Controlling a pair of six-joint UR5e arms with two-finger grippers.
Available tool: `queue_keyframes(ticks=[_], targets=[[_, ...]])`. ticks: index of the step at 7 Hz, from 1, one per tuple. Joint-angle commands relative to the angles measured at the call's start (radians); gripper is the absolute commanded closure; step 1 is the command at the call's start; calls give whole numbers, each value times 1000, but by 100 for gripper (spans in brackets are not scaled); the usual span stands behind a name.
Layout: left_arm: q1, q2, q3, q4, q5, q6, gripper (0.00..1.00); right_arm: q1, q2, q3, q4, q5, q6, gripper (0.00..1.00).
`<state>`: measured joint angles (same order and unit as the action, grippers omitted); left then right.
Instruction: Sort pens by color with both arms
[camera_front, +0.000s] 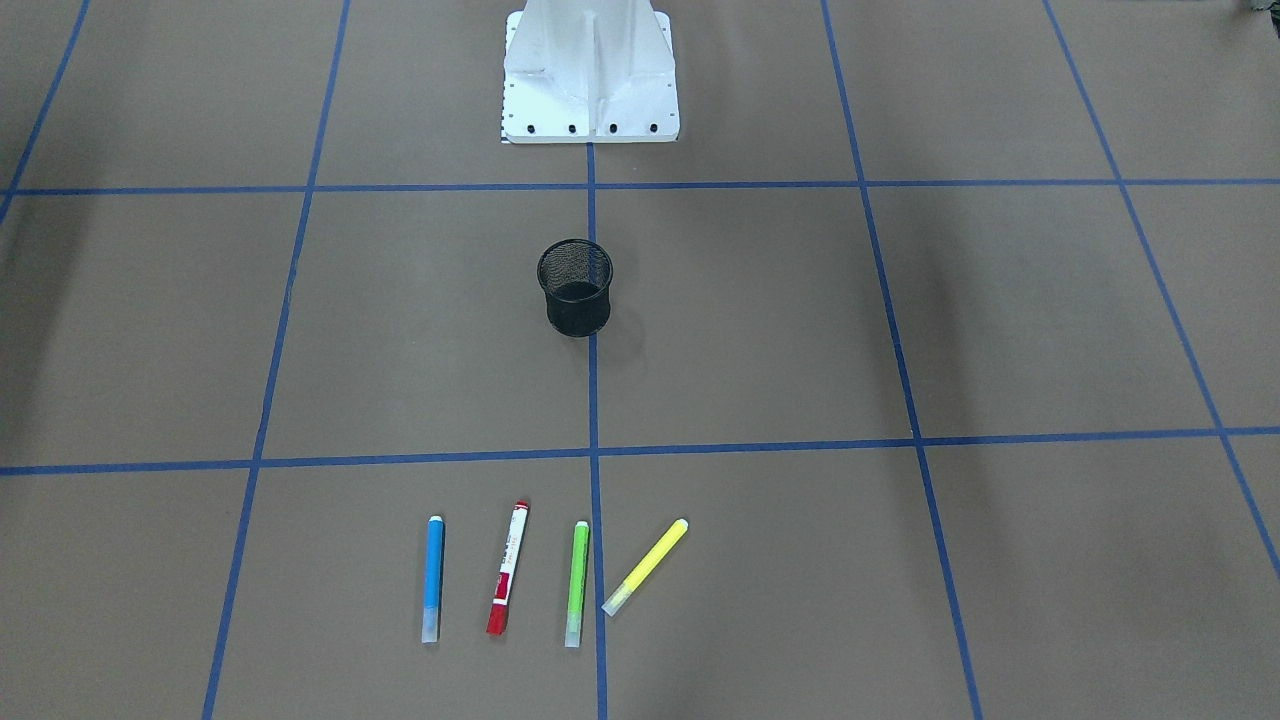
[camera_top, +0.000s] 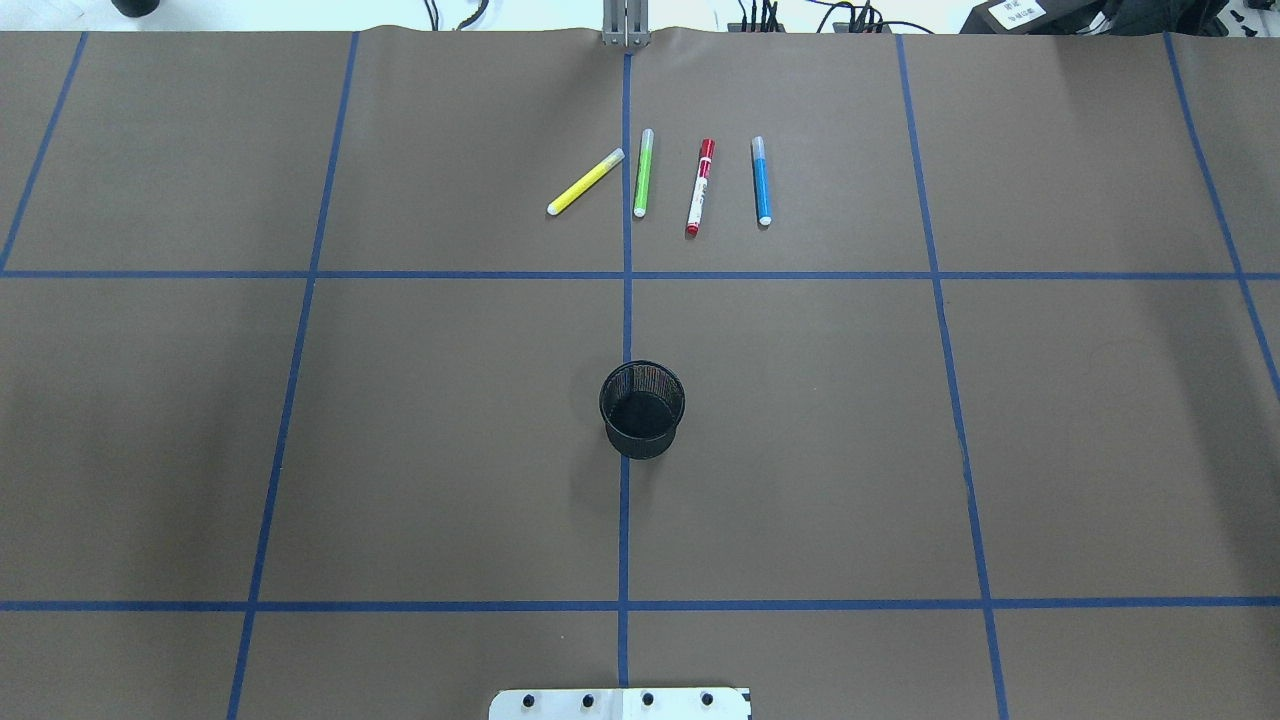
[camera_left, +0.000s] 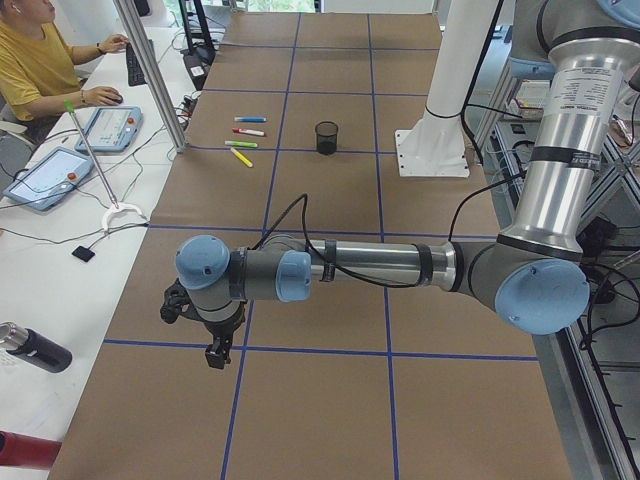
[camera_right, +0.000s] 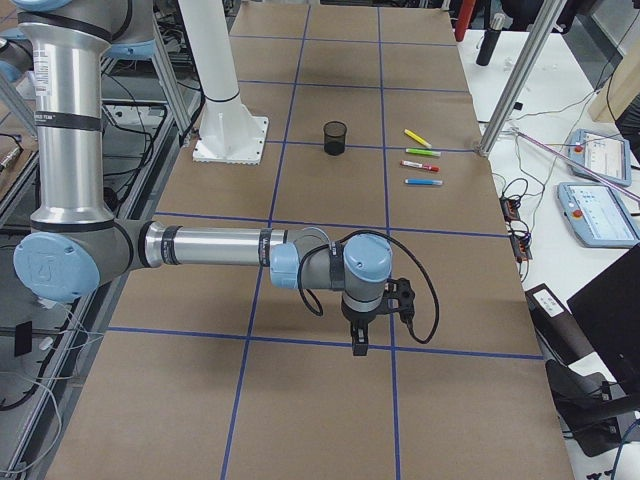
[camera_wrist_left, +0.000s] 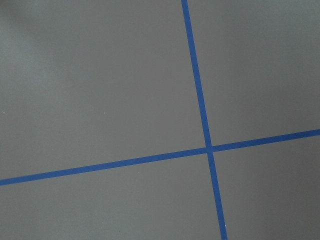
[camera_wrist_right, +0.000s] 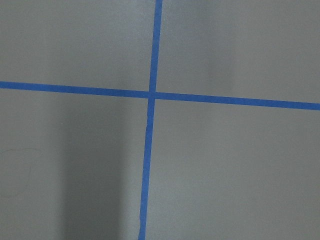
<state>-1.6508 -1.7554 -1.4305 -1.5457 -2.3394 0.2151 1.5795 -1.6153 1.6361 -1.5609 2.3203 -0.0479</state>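
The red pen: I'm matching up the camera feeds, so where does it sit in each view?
Front-facing: the red pen lies low, left of centre.
Overhead: near the top, just right of centre.
Exterior left: far up the table, upper left.
Exterior right: far up, upper right.
Left wrist: not in it.
Right wrist: not in it.
Shared landmark: the black mesh cup, seen in all four exterior views.
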Motion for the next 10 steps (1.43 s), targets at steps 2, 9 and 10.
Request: queue_keyframes(ticks=[2,9,10], targets=[[0,8,-34,-1,0,1,0,0,-2,-1,5,-1,-1,0],[0,31,-38,1,0,1,0,0,2,4,10,-1,-12,0],[0,49,-57,1,-1,1,0,0,0,8,10,-1,-12,0]])
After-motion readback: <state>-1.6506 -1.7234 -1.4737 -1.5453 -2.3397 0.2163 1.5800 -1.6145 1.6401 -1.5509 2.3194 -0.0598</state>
